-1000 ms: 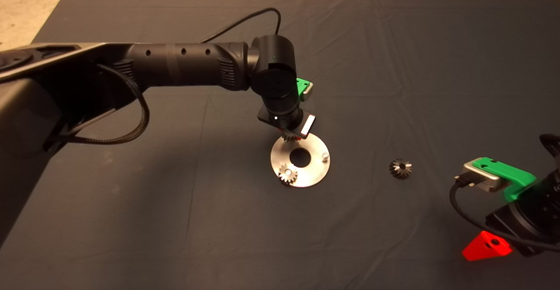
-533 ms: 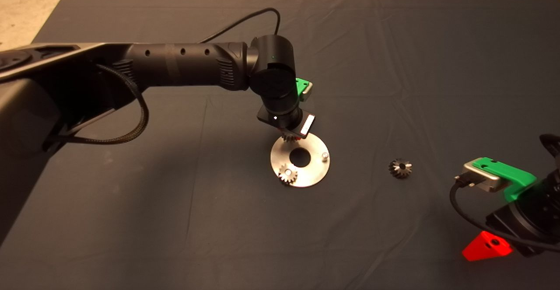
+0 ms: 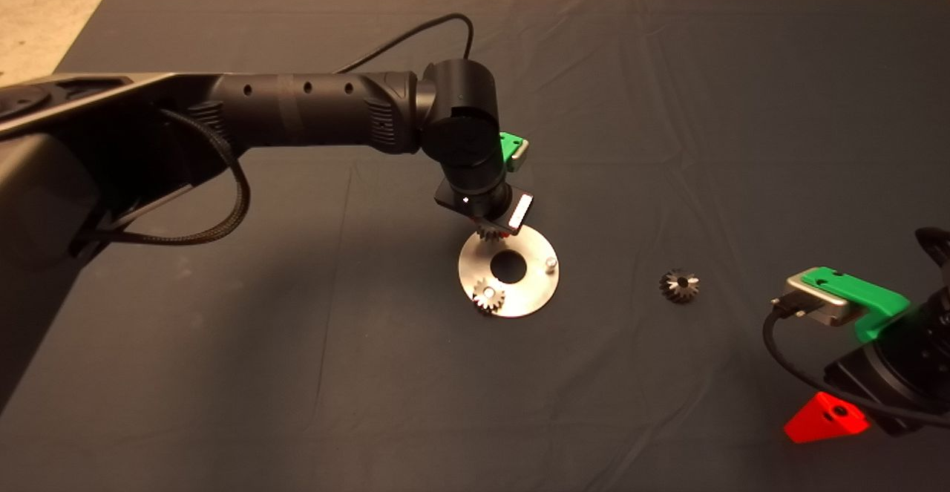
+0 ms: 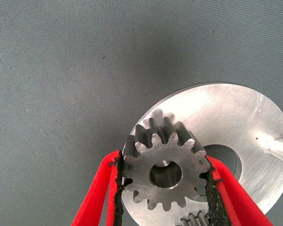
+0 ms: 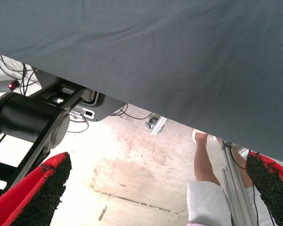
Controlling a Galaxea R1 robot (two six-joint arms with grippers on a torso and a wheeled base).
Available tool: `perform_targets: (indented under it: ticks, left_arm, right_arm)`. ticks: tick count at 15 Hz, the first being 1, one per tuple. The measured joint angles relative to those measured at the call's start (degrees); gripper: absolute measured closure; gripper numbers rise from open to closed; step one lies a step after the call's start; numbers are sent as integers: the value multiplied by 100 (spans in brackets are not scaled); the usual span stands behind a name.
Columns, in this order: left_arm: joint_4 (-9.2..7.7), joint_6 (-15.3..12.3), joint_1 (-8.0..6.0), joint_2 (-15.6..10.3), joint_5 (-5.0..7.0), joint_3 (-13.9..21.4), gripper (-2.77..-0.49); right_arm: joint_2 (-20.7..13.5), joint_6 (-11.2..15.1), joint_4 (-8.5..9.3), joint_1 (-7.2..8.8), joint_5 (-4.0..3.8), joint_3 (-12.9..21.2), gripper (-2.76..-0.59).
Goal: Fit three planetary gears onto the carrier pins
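Note:
My left gripper [image 3: 493,231] hangs over the far edge of the silver disc [image 3: 531,292], shut on a planetary gear [image 3: 487,234]. In the left wrist view that gear [image 4: 153,193] sits flat between the red fingers [image 4: 95,202], just above the disc [image 4: 226,113], with a bit of metal showing through its bore. Whether it rests on the carrier pin I cannot tell. A second gear [image 3: 488,296] sits on the near-left pin, and its teeth [image 4: 196,220] also show in the left wrist view. The right-hand pin [image 3: 550,263] [image 4: 279,149] is bare. A third gear [image 3: 678,285] lies loose on the mat to the right.
My right gripper [image 3: 824,419] is parked at the lower right edge of the mat, open [image 5: 158,162]. Its wrist view shows the mat's edge, the floor, a black arm joint [image 5: 30,120] and a person's leg [image 5: 205,165].
Hardly anything: the left arm has crept a touch to the left, still holding the gear over the disc's far pin. The right arm has not moved.

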Motion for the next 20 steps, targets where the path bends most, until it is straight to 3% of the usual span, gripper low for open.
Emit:
perform_targets:
  ticks: [7,10,13,14,16,18,20]
  left_arm:
    - [1,-17,-2,-50,0,2,-115]
    - [-5,-176,-2,-93,-1,22,-125]
    - [-97,-215,-47,-163,21,166,-138]
    - [-275,-223,-125,-183,20,249,-141]
    - [-699,-369,-451,-340,22,575,-146]
    - [-749,-937,-818,-540,20,1050,-157]
    - [-883,-1688,-1036,-898,45,1856,-169]
  right_arm:
    - [0,-1,0,0,-1,0,-275]
    - [0,2,0,1,3,0,-275]
    - [-27,-1,0,0,2,0,-275]
    - [-26,-1,0,2,6,0,-275]
    - [-31,2,0,-2,2,0,-275]
    - [-32,-29,0,0,4,0,-275]
    - [-52,-224,2,16,6,-38,-275]
